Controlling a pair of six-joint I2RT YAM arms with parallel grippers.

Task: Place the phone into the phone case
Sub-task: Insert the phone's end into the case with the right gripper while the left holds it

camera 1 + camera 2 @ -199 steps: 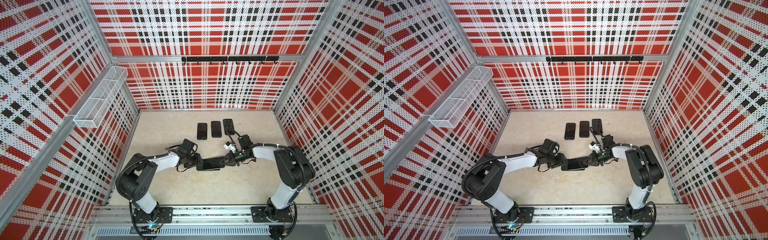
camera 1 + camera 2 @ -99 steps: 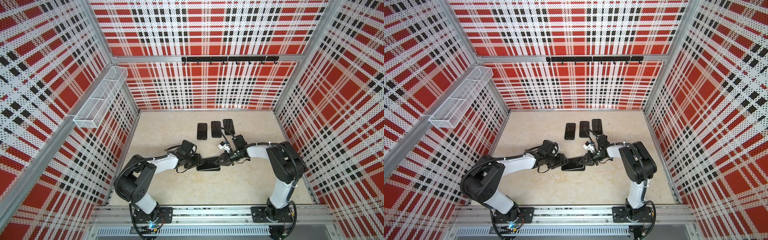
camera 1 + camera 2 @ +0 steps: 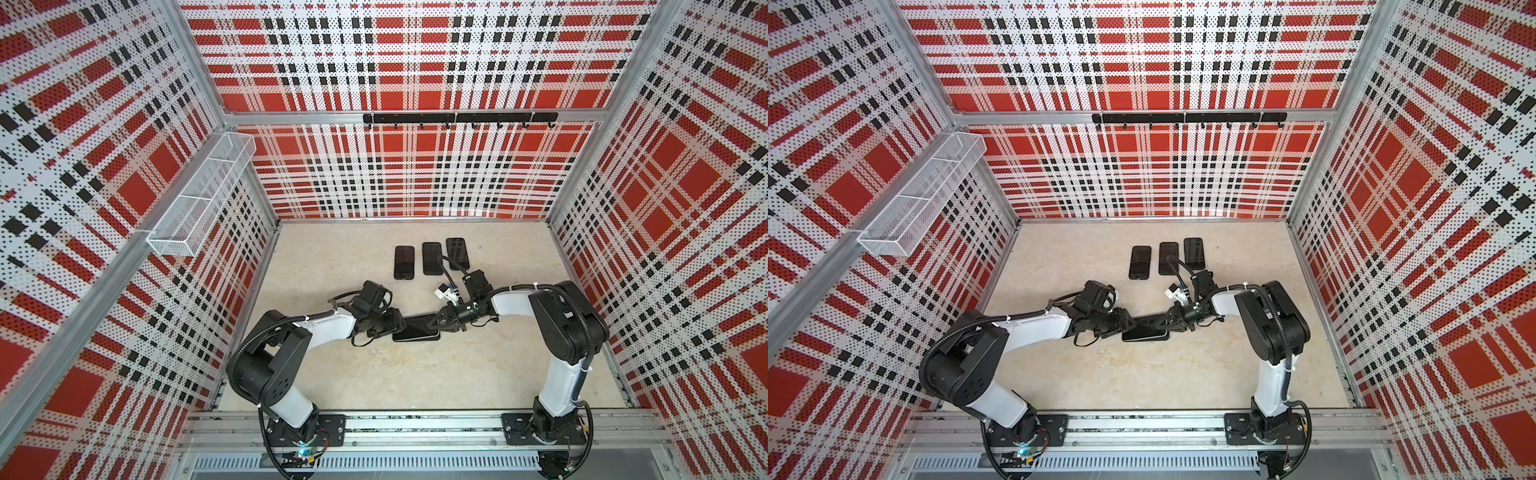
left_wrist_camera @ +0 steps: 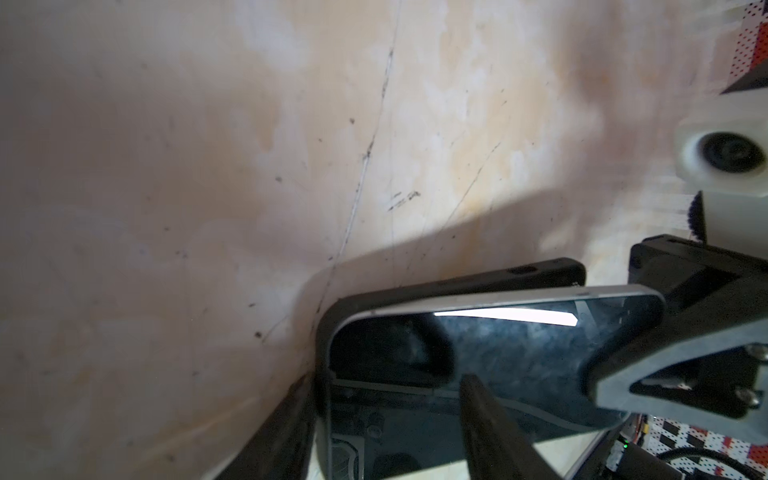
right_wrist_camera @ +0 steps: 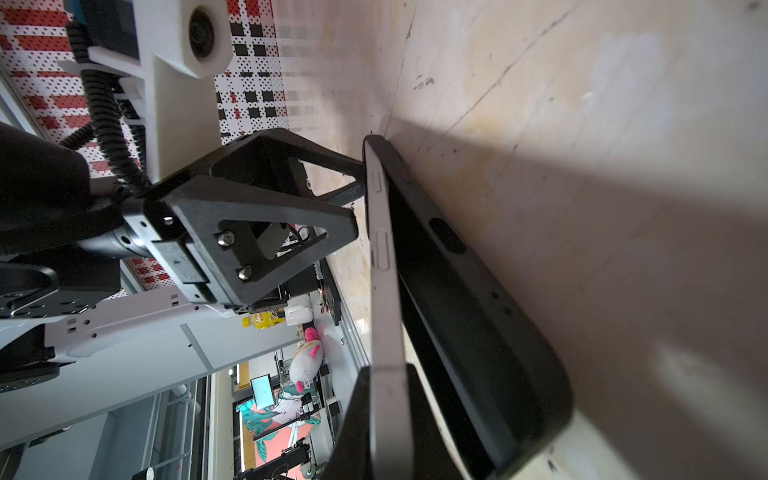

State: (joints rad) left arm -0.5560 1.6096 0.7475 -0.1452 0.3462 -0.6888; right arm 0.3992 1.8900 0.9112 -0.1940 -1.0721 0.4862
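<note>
While the scuffed beige tabletop (image 3: 374,374) spreads under both arms, the left gripper (image 3: 395,325) and the right gripper (image 3: 437,322) face each other low over it, with the black soft-edged phone case (image 4: 457,286) lying flat between them. The left gripper's jaws stand parted: one finger (image 4: 286,419) rests against the case's short end just ahead, the other hangs over the glass of the silver-edged dark phone (image 4: 519,349). That phone sits tilted, its end nearest the left gripper tucked into the case and its opposite end lifted clear, pinched between the right gripper's closed fingers (image 5: 353,424).
</note>
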